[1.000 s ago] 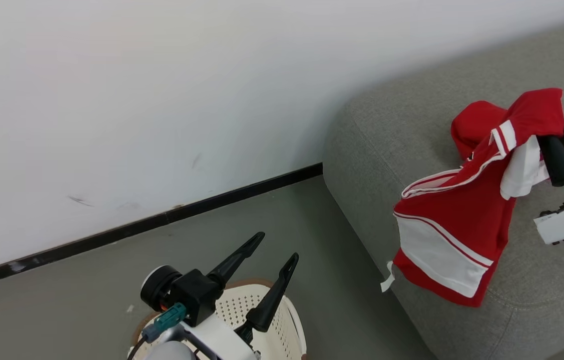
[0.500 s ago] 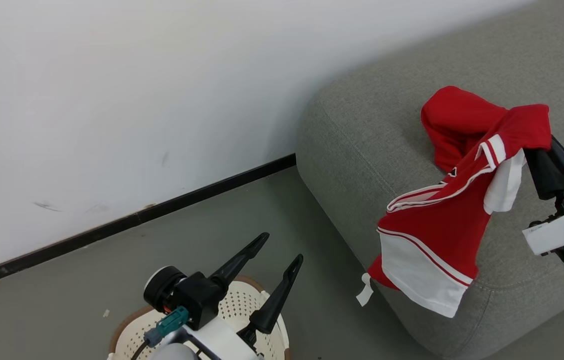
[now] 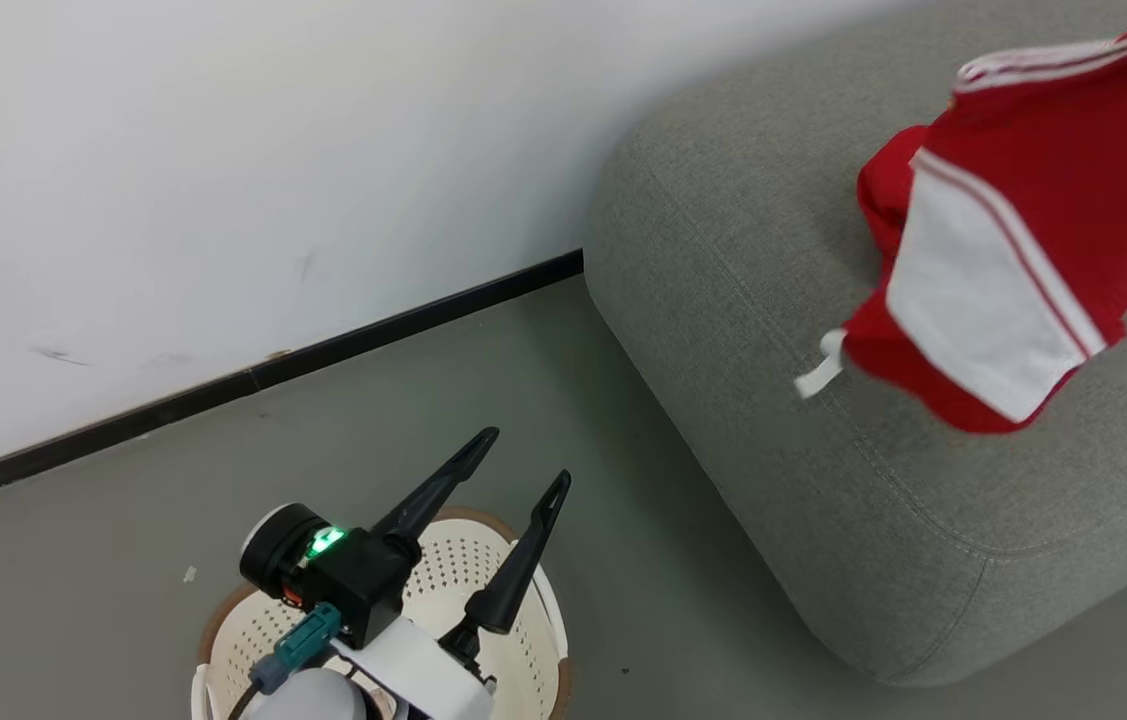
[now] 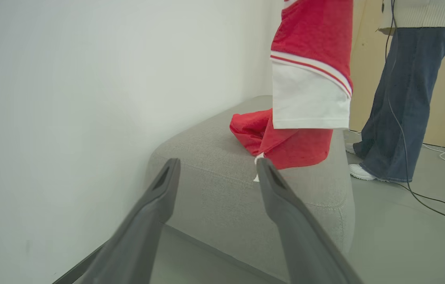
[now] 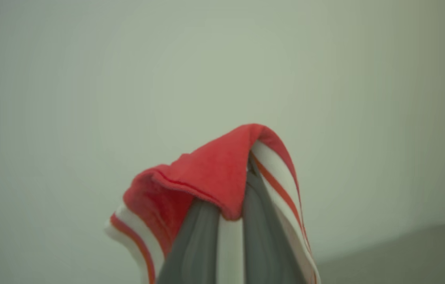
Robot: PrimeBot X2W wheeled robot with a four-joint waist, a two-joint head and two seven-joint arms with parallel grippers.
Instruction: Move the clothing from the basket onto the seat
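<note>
Right wrist view: my right gripper (image 5: 228, 213) pinches the clothing (image 5: 206, 177), which hangs beneath it above the seat (image 3: 743, 300). Best lowered well inboard before release; my left gripper (image 3: 524, 458) gapes over the basket (image 3: 453, 555).

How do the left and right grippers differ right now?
The left gripper is open and empty, while the right gripper is shut on the clothing. The left gripper hangs above the basket, on the floor beside the seat. The right gripper is raised, and its red-and-white cloth dangles over the seat. Both are the same dark, two-fingered type.
</note>
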